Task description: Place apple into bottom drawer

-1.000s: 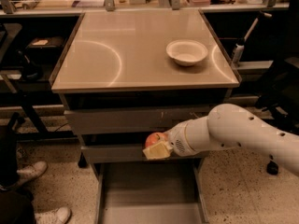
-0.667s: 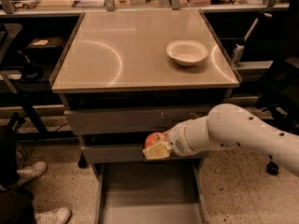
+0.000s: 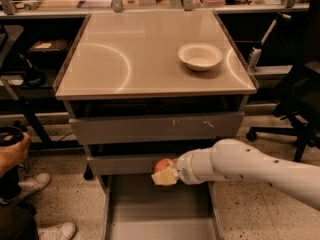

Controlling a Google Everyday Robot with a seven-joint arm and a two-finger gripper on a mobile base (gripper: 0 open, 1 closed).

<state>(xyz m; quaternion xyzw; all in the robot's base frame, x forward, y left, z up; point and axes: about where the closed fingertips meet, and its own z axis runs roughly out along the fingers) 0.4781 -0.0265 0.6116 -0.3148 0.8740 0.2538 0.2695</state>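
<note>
The red-orange apple (image 3: pixel 163 165) is held in my gripper (image 3: pixel 166 172), whose pale fingers close around it from the right. My white arm (image 3: pixel 250 170) reaches in from the lower right. The apple hangs in front of the middle drawer's grey front, just above the back of the bottom drawer (image 3: pixel 155 211), which is pulled out and shows a flat grey floor and low side walls.
A shallow white bowl (image 3: pixel 200 56) sits on the cabinet's tan top (image 3: pixel 125 59). Two grey drawer fronts (image 3: pixel 150 129) are above the open one. A person's hand and shoes (image 3: pixel 20 184) are at the left. An office chair base (image 3: pixel 290 129) stands at the right.
</note>
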